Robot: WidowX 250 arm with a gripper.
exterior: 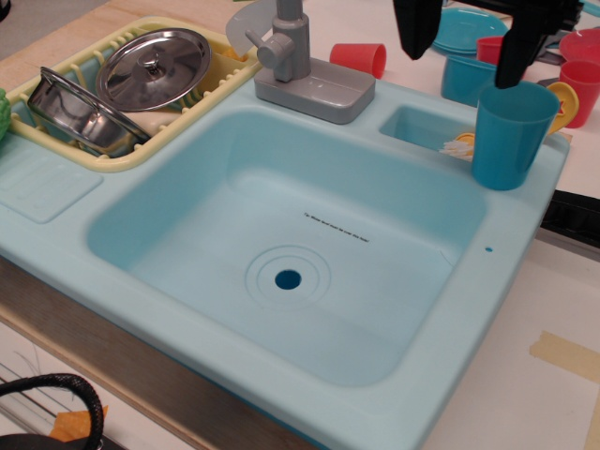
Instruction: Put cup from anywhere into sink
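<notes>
The tall teal-blue cup (511, 136) stands upright on the right rim of the pale turquoise sink (187, 159), beside the small side compartment. The deep basin with its round drain hole (288, 278) holds nothing. My gripper (466, 45) hangs open at the top right, above and just left of the cup. Its left finger (417, 28) is over the back of the sink, and its right finger (520, 47) is close above the cup's rim. It holds nothing.
A grey faucet (295, 56) stands at the sink's back. A yellow dish rack (94, 94) with a metal pot and lid sits at left. Red cups (361, 58), a shorter teal cup (464, 80) and a teal plate (469, 28) lie behind the sink.
</notes>
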